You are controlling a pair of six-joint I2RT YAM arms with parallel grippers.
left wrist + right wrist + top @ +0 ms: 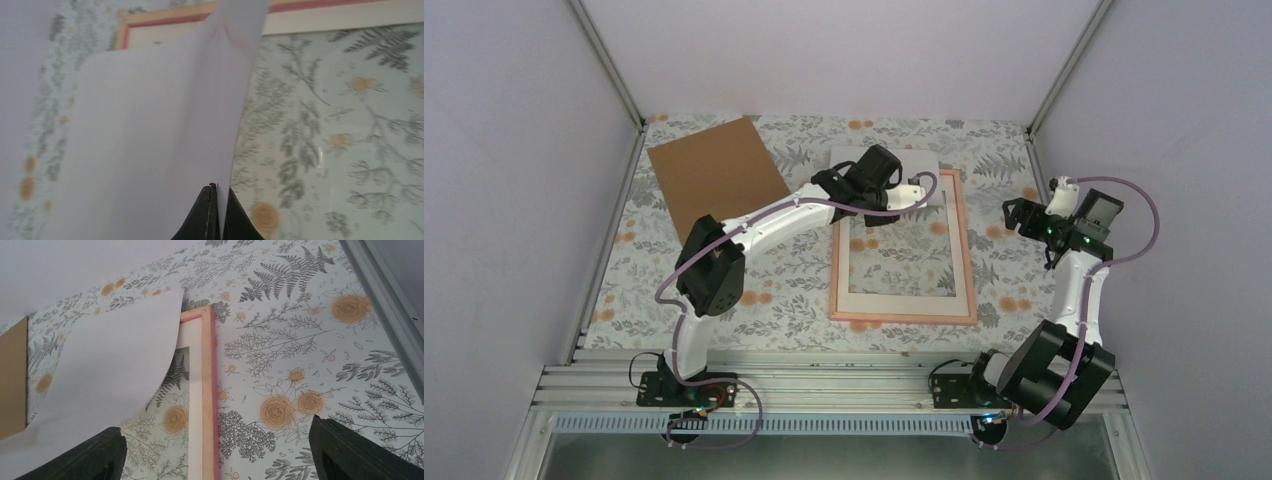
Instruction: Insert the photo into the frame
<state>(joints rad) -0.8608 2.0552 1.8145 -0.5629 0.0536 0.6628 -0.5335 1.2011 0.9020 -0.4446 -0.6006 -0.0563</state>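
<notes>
Photo (150, 140), white back showing, curls over the frame's (970, 260) far end, pinched in my left gripper (217, 207). My right gripper (1014, 216) hovers right of the frame, fingers spread wide.

Left pincer (219, 192) clamped, right pincer (217, 429) (off aside) agape

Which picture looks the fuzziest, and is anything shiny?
Left wrist view: the fuzziest, because the photo sits so close that it blurs, and a milky sheen lies over the flowers beside it. Right wrist view: the pattern is sharper, though the dark fingers at the bottom are soft. Top view: even light, faint shadows, only the metal rails shiny.
</notes>
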